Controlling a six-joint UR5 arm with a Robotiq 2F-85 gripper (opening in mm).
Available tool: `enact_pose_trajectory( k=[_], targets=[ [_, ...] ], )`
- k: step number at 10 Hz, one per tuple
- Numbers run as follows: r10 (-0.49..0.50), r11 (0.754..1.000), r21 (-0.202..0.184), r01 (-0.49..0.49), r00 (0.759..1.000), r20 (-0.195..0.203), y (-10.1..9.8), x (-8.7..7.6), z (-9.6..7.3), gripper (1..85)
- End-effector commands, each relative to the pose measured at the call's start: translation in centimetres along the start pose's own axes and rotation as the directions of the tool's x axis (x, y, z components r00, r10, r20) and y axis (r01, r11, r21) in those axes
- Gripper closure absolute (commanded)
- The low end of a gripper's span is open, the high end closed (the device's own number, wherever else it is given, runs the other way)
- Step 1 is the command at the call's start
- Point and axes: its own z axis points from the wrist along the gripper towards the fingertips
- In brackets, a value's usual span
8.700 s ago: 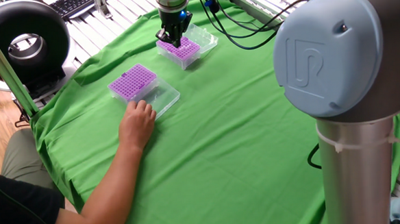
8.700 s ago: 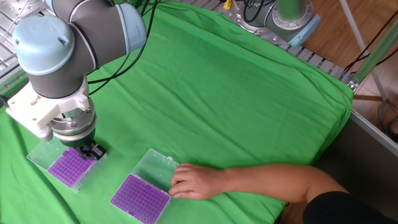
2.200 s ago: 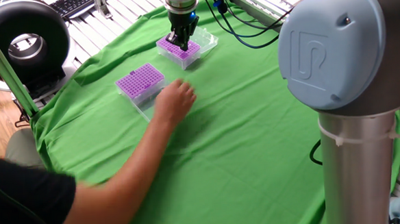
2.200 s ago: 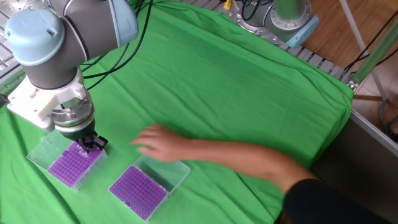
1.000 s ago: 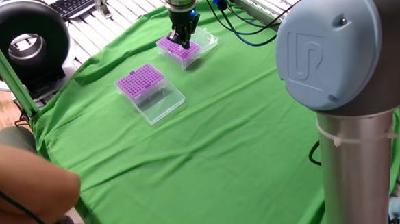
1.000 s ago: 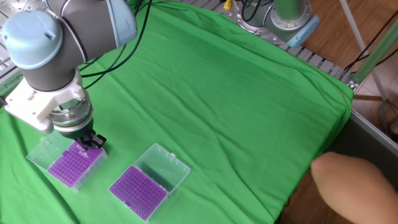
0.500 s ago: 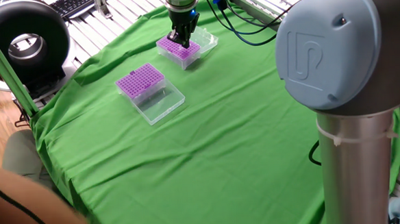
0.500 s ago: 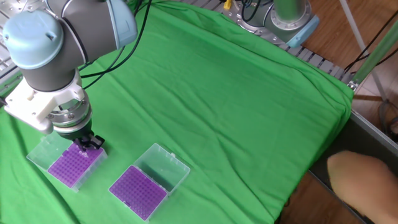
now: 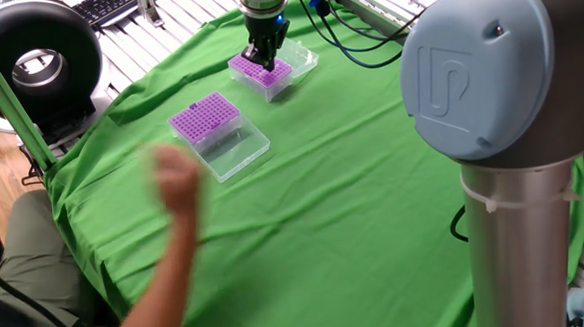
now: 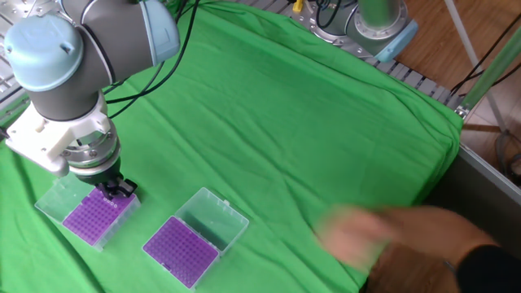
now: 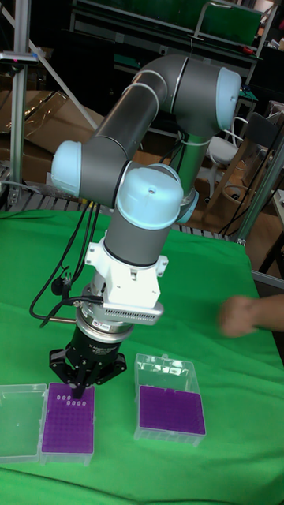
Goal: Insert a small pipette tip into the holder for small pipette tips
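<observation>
While the end effector [image 11: 80, 389] hovers over the lower-left purple rack [image 11: 68, 420], grip unclear, its tips look light, stiff, best pinched near the collar.

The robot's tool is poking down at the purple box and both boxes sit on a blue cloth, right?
Not quite. The cloth is green, not blue, as the other fixed view shows plainly. The rest holds: the tool points down at the purple box, and the second purple box sits beside it on the same cloth.
</observation>
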Motion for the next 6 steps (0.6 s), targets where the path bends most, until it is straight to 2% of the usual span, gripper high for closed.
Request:
enact_pose_trajectory(
  k=[1, 3, 4, 5, 6],
  targets=[
    [-0.002, 1.0, 0.005, 0.002, 1.0, -0.011, -0.2, 0.1, -0.3, 84.7],
    [-0.004, 1.0, 0.02, 0.006, 0.996, -0.084, -0.5, 1.8, -0.9, 84.7],
    [0.028, 1.0, -0.01, -0.029, 0.993, -0.112, 0.5, 2.1, -1.2, 84.7],
    [0.042, 0.999, -0.011, -0.043, 0.991, -0.124, 0.8, 1.9, -1.7, 84.7],
    [0.047, 0.999, -0.002, -0.047, 0.992, -0.115, 0.8, 1.4, -2.3, 84.7]
  ],
)
